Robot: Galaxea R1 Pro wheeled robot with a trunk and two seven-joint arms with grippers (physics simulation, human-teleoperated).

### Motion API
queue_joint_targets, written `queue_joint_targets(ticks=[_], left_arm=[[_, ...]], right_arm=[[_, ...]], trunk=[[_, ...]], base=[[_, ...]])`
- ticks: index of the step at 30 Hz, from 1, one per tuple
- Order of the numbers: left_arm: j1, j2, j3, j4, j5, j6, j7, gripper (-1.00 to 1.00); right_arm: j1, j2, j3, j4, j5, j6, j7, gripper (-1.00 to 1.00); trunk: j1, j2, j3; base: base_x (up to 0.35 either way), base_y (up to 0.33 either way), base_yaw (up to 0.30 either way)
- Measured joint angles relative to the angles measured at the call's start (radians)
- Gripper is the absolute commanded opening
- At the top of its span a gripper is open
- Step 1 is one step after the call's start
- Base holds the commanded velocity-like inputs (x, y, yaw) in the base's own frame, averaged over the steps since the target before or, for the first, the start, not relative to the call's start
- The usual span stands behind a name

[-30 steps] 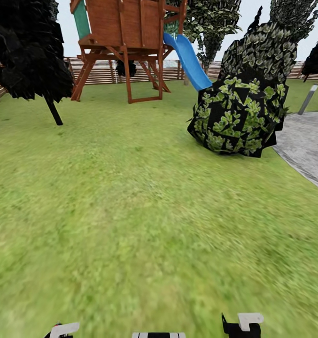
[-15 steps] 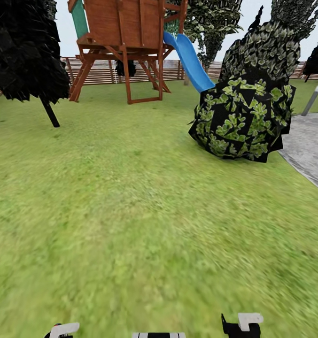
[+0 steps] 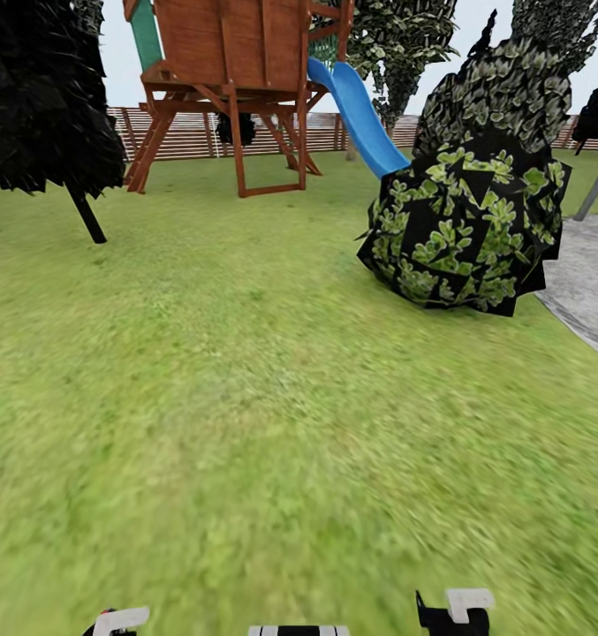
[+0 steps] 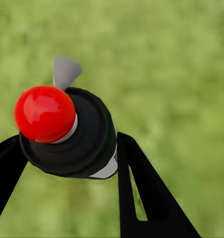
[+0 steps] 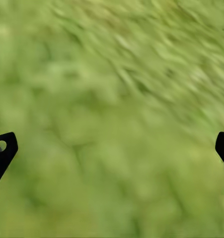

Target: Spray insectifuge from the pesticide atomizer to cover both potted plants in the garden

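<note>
In the left wrist view my left gripper is shut on the pesticide atomizer. I see it end-on as a dark round body with a red cap and a small grey spout. Its black fingers press against both sides of it, over blurred lawn. My right gripper is open above grass, with nothing between its wide-set fingertips. The potted plants are out of view. Along the head view's bottom edge small white and black parts of my arms show.
Ahead lies open lawn. A big dark round bush stands at the right, with grey paving and a grey post beyond it. A wooden play tower with a blue slide, a dark tree and a slatted fence stand farther off.
The whole head view has shifted: the bush now sits further right and lower, the dark tree further left, so the camera has moved. My arms hold the same pose.
</note>
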Motion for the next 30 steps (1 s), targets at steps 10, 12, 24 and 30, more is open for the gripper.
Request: queue_joint_targets(ticks=[10, 12, 24, 30], left_arm=[[0.000, 0.000, 0.000, 0.001, 0.000, 0.000, 0.000, -1.00], [0.000, 0.000, 0.000, 0.000, 0.000, 0.000, 0.000, -1.00], [0.000, 0.000, -0.001, -0.001, 0.000, 0.000, 0.000, -1.00], [0.000, 0.000, 0.000, -0.001, 0.000, 0.000, 0.000, -1.00]], right_arm=[[0.000, 0.000, 0.000, 0.000, 0.000, 0.000, 0.000, 1.00], [0.000, 0.000, 0.000, 0.000, 0.000, 0.000, 0.000, 1.00], [0.000, 0.000, 0.000, 0.000, 0.000, 0.000, 0.001, 1.00], [0.000, 0.000, 0.000, 0.000, 0.000, 0.000, 0.000, 1.00]], trunk=[[0.000, 0.000, 0.000], [0.000, 0.000, 0.000], [0.000, 0.000, 0.000], [0.000, 0.000, 0.000]], base=[[0.335, 0.000, 0.000], [0.335, 0.000, 0.000], [0.335, 0.000, 0.000], [0.335, 0.000, 0.000]])
